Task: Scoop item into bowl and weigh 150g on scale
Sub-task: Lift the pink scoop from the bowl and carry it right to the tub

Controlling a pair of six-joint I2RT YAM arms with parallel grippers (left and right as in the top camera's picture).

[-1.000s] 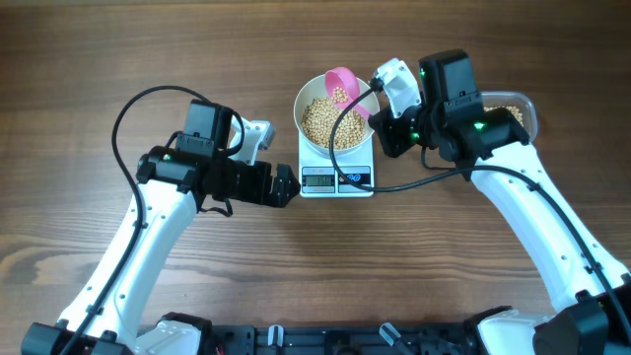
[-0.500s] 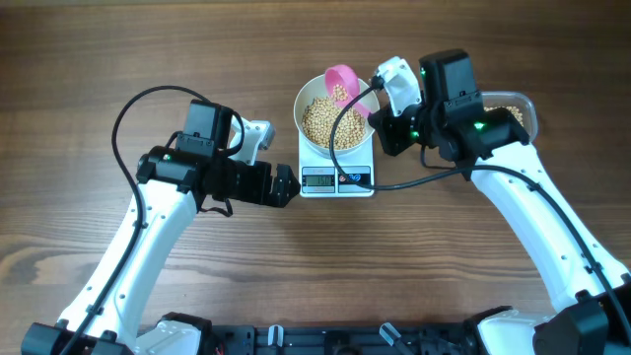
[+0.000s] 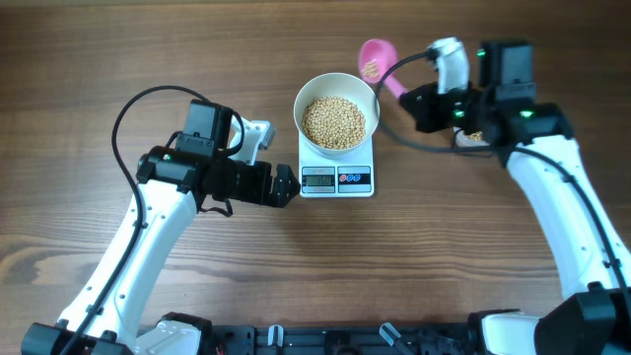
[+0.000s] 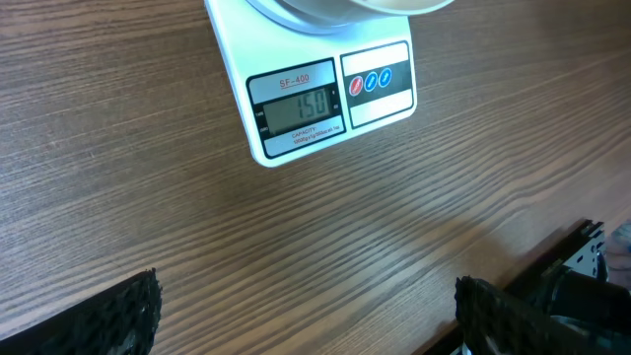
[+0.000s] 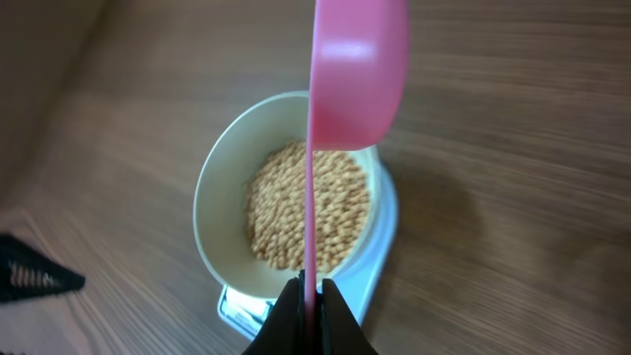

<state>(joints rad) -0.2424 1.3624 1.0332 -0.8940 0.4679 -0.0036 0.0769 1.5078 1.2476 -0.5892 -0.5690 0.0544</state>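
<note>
My right gripper (image 3: 410, 96) is pinched fully shut on the handle of the pink scoop (image 3: 375, 56). In the right wrist view the handle runs edge-on straight up from between the closed fingers (image 5: 292, 314). The scoop hangs over bare table, up and to the right of the bowl (image 3: 300, 106) and clear of its rim. A few beans seem to lie in its cup.

My left gripper (image 4: 308, 318) is spread as wide as it goes and holds nothing. It is parked well above the table, just off the left front corner of the scale (image 3: 336, 180).

The beans (image 3: 333, 120) fill the bowl a good way up. The bowl sits on the scale, and in the left wrist view the display (image 4: 298, 106) reads 150. So I judge the weighing is met and the scooping is over.

What is left is to tip the spare beans into the tub (image 3: 472, 138) and put the scoop down. Only a sliver of the tub shows under my right arm. That calls for a swing away from the bowl, keeping the scoop level until it is over the tub.

The black cable (image 3: 385, 126) loops off my right wrist close to the bowl's right side. I would watch that it does not brush the bowl and upset the reading.
</note>
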